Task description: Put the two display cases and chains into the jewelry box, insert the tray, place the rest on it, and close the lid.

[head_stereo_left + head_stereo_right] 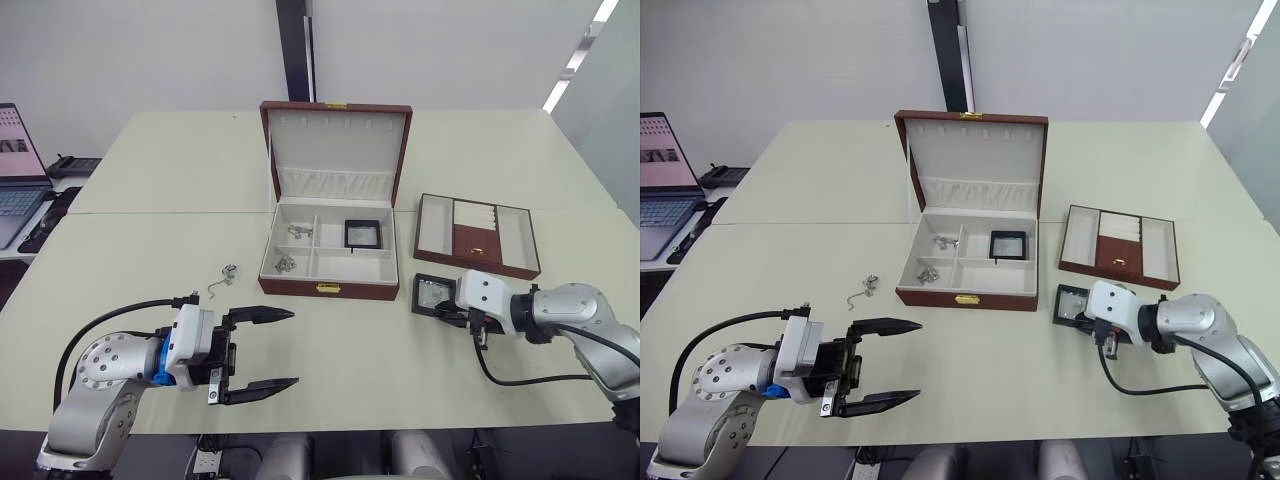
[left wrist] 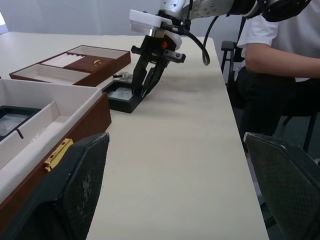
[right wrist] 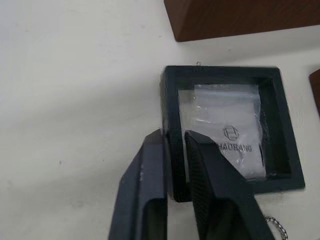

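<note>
R fingers (image 3: 175,165) pinch case (image 3: 230,125) frame.

Laptop (image 1: 18,185) cut by frame edge; chains (image 1: 287,263) in jewelry box (image 1: 330,255) too small to count.

Desk (image 1: 330,360): smooth matt pale laminate, faint sheen. Jewelry box (image 1: 330,288): red-brown outer skin with low gloss, leather or wood grain cannot tell; gold metal clasp; cream cloth-like lining, gathered fabric pocket in the lid (image 1: 336,150). Tray (image 1: 478,235): same brown rim, cream soft lining. Display case (image 3: 231,127): matt black plastic frame, glossy clear film window, one frame edge between the right gripper (image 3: 175,165) jaws of matt black plastic. Left gripper (image 1: 262,352) pads finely textured. Chain (image 1: 223,278): bright silver metal.
</note>
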